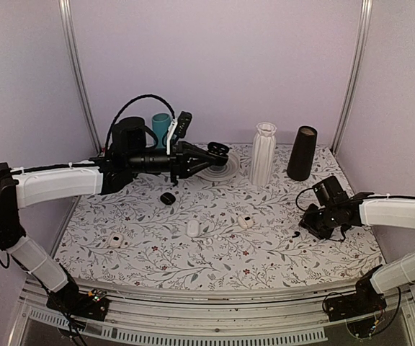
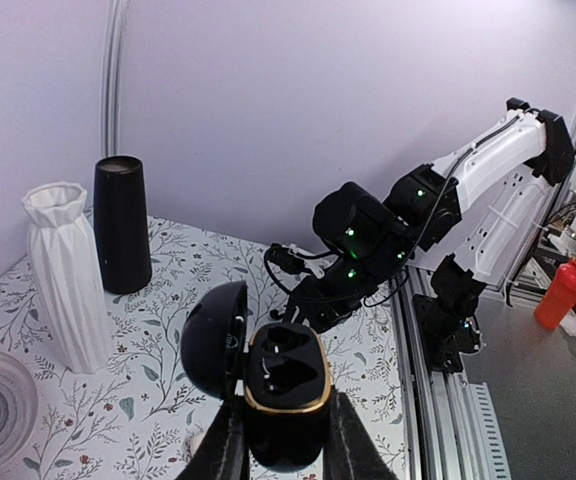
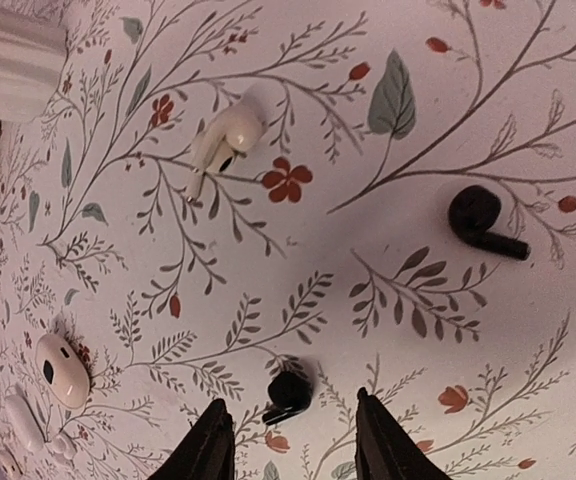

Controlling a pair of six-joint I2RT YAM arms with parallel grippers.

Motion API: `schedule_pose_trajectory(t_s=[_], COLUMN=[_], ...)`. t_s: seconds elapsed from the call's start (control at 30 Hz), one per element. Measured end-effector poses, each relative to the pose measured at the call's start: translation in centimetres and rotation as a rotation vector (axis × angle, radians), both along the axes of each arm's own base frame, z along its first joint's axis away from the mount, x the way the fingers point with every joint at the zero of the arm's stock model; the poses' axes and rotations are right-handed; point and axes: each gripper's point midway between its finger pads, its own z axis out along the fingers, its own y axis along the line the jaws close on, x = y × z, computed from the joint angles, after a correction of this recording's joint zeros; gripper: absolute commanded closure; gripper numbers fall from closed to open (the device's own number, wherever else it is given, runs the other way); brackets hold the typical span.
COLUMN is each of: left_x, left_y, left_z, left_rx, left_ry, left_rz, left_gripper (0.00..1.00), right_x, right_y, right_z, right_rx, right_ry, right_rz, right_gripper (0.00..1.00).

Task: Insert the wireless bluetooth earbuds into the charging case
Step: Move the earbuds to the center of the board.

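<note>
Black, pebble-shaped charging case hangs raised over the floral tablecloth in the left gripper. The right gripper is low at the cloth's right side, its fingertips too small to read from above.

Left wrist: both fingers are clamped on the gold-rimmed case, lid open, sockets empty.

Right wrist: the jaws stand apart, straddling a glossy black stemmed earbud that lies on the cloth and touches neither finger. A second black earbud and a white earbud lie well apart. If one finger meets the bud first, it could skid sideways or be pinched askew. Its stem points toward the left finger.
</note>
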Motion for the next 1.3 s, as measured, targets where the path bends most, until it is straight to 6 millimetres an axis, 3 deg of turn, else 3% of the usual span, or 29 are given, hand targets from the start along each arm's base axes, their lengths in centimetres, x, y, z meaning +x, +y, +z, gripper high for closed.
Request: schedule_pose_trajectory(t_s=[0.27,0.5,0.77,1.0,1.3], left_x=[0.1,0.1,0.1,0.1,0.1], left_y=[0.0,0.0,0.0,0.1,0.1], left_z=[-0.1,-0.1,-0.2,-0.4,-0.4], left_rx=[0.003,0.004,0.009,0.014,0.015], left_ry=[-0.003,-0.004,0.001,0.005,0.005], left_rz=[0.003,0.004,0.004,0.004,0.003], left_gripper=[1.0,1.0,1.0,1.0,1.0], right_x=[1.9,3.1,5.0,4.8,5.2], right_y=[-5.7,-8.1,-8.0,-8.0,-6.6], right_z=[0.1,0.3,-0.6,-1.9,-2.7], right_rx=[-0.054,-0.097,-0.159,-0.182,-0.117], right_ry=[-0.016,-0.019,0.016,0.055,0.051], right_rz=[-0.157,-0.175,-0.084,-0.046,-0.008], right_gripper=[0.59,0.6,0.6,0.5,0.46])
